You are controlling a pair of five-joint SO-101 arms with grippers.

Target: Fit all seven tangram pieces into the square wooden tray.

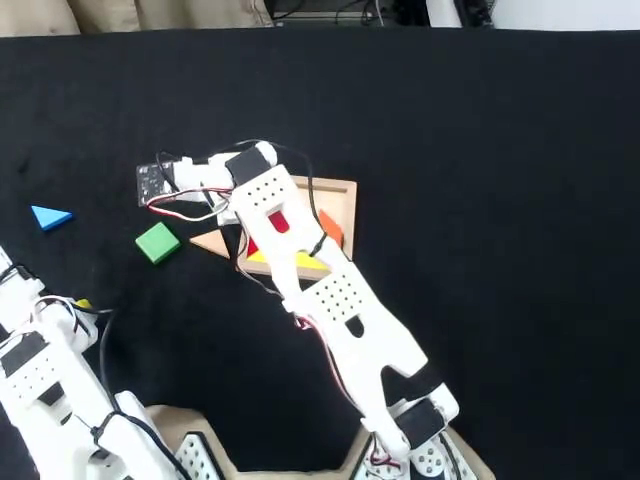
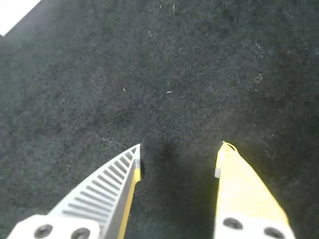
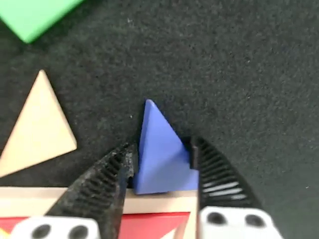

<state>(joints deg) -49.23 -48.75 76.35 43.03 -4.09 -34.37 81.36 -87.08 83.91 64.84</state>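
The square wooden tray point(image 1: 338, 195) lies mid-table with red point(image 1: 277, 222), yellow point(image 1: 290, 263) and orange point(image 1: 331, 228) pieces in it. My right gripper point(image 3: 159, 147) is closing on a blue triangle point(image 3: 158, 154), just outside the tray's wooden rim point(image 3: 35, 195). Beside it on the cloth lie a beige triangle point(image 3: 37, 132) and a green square point(image 3: 35, 15). A second blue triangle point(image 1: 50, 216) rests far left. My left gripper point(image 2: 179, 154) hangs open over bare black cloth.
The right arm point(image 1: 340, 300) stretches from the near edge across the tray and hides part of it. The left arm point(image 1: 40, 365) sits at the near left corner. Black cloth covers the table all round.
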